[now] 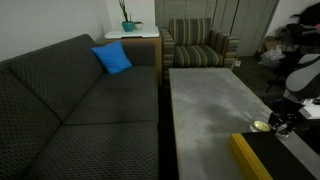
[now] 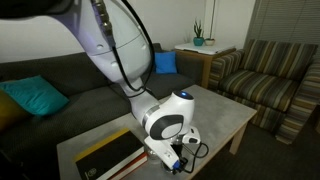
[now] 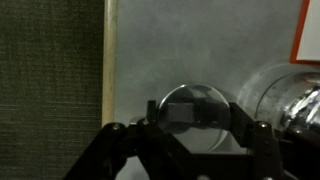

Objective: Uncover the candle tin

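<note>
Since the candle tin (image 3: pixel 205 100) is prob light + slick, pinch its rim.
End effector (image 3: pixel 195 115) straddles it, can't tell if clamped.

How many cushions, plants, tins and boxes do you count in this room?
Cushions: 3, blue, teal and yellow
Potted plant: 1
Candle tin: 1
Yellow-edged black box: 1
Total: 6
</note>
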Available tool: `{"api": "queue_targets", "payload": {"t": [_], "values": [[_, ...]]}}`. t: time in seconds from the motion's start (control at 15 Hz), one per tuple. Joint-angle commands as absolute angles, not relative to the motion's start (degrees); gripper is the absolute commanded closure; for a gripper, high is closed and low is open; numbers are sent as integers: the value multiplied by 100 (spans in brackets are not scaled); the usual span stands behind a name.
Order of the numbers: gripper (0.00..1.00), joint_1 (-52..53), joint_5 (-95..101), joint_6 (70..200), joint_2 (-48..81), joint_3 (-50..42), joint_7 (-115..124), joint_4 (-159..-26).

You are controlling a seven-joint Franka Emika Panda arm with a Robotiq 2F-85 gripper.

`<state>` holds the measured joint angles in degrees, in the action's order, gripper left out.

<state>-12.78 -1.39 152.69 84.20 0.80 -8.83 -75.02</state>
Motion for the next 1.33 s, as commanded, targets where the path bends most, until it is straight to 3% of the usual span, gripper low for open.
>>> {"api": "queue_targets", "payload": {"t": [0.0, 0.13, 1.27], "values": [[6, -1208, -147, 15305, 8420, 82, -841, -7466], [0, -1157, -140, 15318, 8420, 66, -819, -7470], [0, -81, -21, 15793, 7362, -762, -341, -8662]]}}
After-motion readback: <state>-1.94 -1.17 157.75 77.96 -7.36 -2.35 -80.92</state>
